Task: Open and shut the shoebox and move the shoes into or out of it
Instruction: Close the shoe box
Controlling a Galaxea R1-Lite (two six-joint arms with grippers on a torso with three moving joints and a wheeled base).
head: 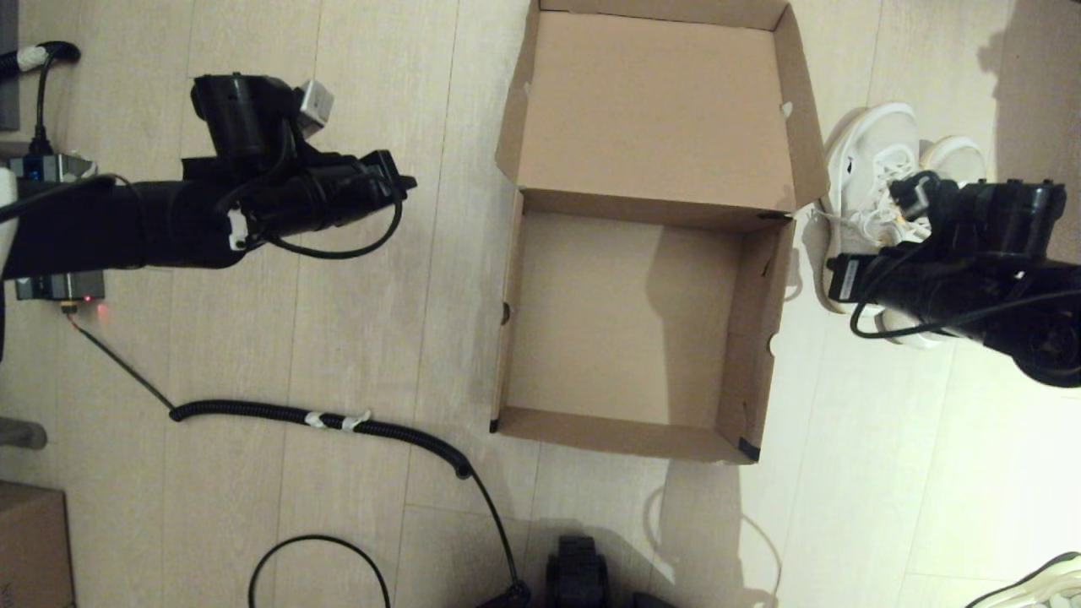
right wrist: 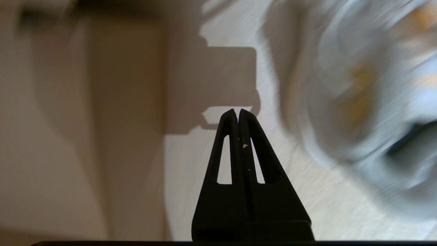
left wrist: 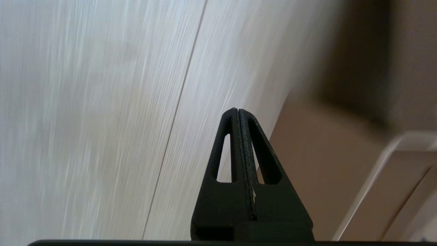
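Black corrugated cable [head: 338, 420] snakes across pale plank floor [head: 844, 523] near left arm's side; smaller brown carton [head: 32, 545] sits at floor's near-left corner, black-edged sneaker [head: 1034, 584] at near right. Shoebox [head: 629, 325] lies open and empty between both arms, lid [head: 650, 110] folded back flat. Left gripper [left wrist: 238, 112], fingers pressed together on nothing, hovers well apart from box's left wall. Right gripper [right wrist: 238, 113], likewise closed and empty, hangs over shoes [head: 878, 177], which stand just beside box's right wall; arm hides their heels.
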